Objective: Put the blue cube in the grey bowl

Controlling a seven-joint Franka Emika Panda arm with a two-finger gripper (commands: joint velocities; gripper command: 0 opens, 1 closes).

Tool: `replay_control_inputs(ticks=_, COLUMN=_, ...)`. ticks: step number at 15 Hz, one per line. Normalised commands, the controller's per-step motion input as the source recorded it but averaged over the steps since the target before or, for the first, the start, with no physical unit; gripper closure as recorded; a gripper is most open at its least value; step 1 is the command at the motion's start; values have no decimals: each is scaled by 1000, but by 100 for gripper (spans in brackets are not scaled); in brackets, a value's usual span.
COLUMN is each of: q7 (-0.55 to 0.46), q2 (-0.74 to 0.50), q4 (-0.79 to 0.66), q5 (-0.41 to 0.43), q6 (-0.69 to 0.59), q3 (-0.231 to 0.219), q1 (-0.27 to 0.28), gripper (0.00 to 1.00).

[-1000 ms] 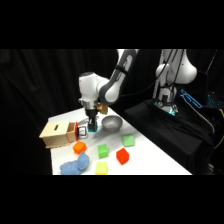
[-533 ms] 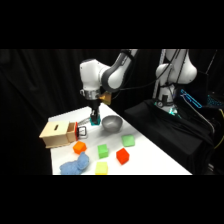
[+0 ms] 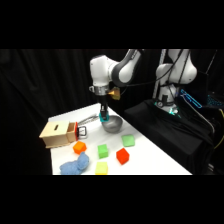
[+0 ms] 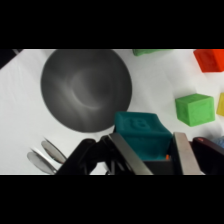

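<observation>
Above the round, dull-metal grey bowl (image 4: 86, 90), flat fingers (image 4: 129, 156) pinch the blue cube (image 4: 141, 132).

Between my jaws sits one blue cube (image 4: 141, 136). I count one grey bowl (image 3: 113, 125), one wooden box (image 3: 57, 134), two green blocks (image 3: 103, 151) (the other (image 3: 128, 141) farther right), one red block (image 3: 122, 156), one orange (image 3: 79, 147), one yellow (image 3: 101, 168), and one lumpy blue thing (image 3: 75, 164).

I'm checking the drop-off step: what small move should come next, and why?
Probably shift the tool a little further over the grey bowl before releasing. The blue cube is clamped between the fingers and lifted, but in the wrist view it sits at the bowl's rim rather than over its centre, so dropping it now might miss.
</observation>
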Motion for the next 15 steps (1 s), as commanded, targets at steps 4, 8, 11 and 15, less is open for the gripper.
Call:
replay_control_inputs(ticks=4, q7=-34, q2=-341, q4=-375, q5=-136, q6=98, q3=-40, q1=-97, gripper=74)
replay_control_inputs(ticks=8, q7=-76, q2=-208, q4=-277, q5=-77, q6=172, q3=-50, q1=-103, gripper=74)
replay_control_inputs(ticks=11, q7=-93, q2=-55, q4=-197, q5=-22, q6=277, q3=-25, q1=-60, gripper=74)
replay_control_inputs(ticks=15, q7=-166, q2=81, q4=-128, q5=94, q6=298, q3=2, q1=-31, gripper=74)
